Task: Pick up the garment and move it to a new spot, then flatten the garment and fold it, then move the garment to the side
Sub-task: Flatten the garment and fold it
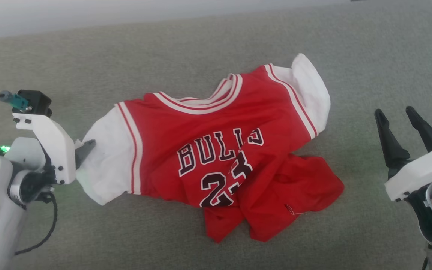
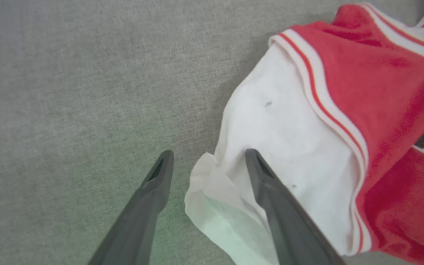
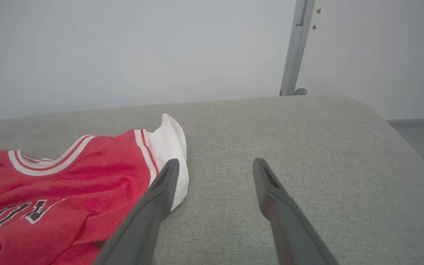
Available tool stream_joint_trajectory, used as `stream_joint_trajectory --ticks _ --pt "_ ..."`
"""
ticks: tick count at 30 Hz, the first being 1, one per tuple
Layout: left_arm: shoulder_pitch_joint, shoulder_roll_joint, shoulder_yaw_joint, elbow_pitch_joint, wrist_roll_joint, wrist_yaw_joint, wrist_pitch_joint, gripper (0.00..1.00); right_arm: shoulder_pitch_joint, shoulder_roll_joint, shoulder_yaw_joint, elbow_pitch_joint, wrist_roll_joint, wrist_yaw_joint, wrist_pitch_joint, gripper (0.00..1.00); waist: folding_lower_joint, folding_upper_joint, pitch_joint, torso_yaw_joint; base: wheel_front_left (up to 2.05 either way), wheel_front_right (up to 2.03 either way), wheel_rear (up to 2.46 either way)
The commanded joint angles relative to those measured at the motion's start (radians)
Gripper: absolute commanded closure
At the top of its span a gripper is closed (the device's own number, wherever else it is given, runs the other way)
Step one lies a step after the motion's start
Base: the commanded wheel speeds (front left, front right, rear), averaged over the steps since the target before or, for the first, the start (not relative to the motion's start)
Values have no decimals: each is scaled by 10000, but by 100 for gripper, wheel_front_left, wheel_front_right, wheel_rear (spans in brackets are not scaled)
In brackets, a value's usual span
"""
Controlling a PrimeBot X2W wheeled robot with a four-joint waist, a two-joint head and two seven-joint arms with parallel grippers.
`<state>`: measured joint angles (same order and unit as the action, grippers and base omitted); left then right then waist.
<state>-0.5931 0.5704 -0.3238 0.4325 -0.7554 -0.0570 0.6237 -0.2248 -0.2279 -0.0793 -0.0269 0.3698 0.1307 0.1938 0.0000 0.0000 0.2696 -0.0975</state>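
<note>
Head view, garment: the garment [image 1: 216, 161] lay crumpled on the grey upholstered surface [image 1: 201, 56], chest lettering up, lower hem bunched and folded over itself.
Head view, left gripper: the left gripper [image 1: 85, 147] sat at the outer edge of the garment's white sleeve [image 1: 107, 165]; one dark tip showed there.
Head view, right gripper: the right gripper [image 1: 395, 111] stood well apart from the garment's other sleeve, fingers spread, nothing between them.
Left wrist view, fingers: spread wide and empty; one finger [image 2: 271, 184] lay over the white sleeve [image 2: 282, 125], the other over bare upholstery, with the sleeve's loose edge between them. I could not tell whether they touched it.
Right wrist view, fingers: parted and empty, raised just beside the garment's [image 3: 68, 176] far white sleeve, pointing past it.
Handling: probably light, thin and limp; it would sag and trail from a single pinch, and the smooth knit could slip.
Where to hold: likely the doubled sleeve hem or striped shoulder band, one on each side, so it lifts spread out.
</note>
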Motion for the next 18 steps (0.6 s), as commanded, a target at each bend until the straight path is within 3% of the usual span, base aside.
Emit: stream_joint_trajectory --ticks 1,6,11,12,14,15,18 --pt "-231 71 -53 200 -30 137 366 0 -150 30 43 46 71 0 -77 0 0 0 207 -191 0 0 0" --pt "-591 249 -265 978 75 596 1480 0 -315 55 176 231 132 0 -48 0 0 0 491 -388 0 0 0" --pt "-580 58 -514 1853 -32 904 2320 3 -432 9 314 367 203 0 83 0 0 0 689 -437 0 0 0" --pt "-558 16 -602 1964 -27 906 2454 33 -471 3 345 376 225 0 101 0 0 0 715 -427 0 0 0" --pt "-540 -129 -748 2161 -82 953 2776 71 -516 -41 391 402 218 0 190 0 0 0 744 -371 0 0 0" --pt "-536 -196 -820 2188 -104 858 2872 100 -549 -48 406 414 204 0 237 0 0 0 755 -343 0 0 0" --pt "-678 -370 -947 2115 -128 566 2798 100 -783 -128 548 428 178 0 407 0 0 0 822 -203 0 0 0"
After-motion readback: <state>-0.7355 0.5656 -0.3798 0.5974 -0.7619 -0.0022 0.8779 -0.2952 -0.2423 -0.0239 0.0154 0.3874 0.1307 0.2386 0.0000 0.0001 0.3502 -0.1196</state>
